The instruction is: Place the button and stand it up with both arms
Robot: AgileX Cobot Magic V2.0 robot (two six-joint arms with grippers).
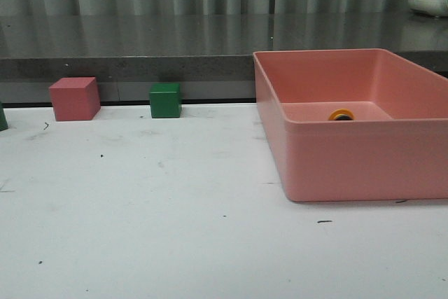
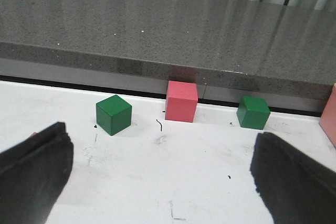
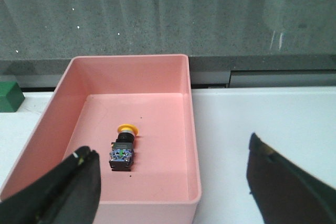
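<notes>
Button (image 3: 123, 149) lies on its side on the floor of the pink bin (image 1: 329, 166) — yellow cap toward the far wall. Left gripper (image 2: 157, 174) and right gripper (image 3: 173, 184) both spread wide, holding nothing (red cube (image 1: 74, 99) and green cube (image 1: 165, 100) sit at the table's back edge).

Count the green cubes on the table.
2. One green cube sits left of the red cube, the other green cube right of it, toward the pink bin. More may lie outside view.
</notes>
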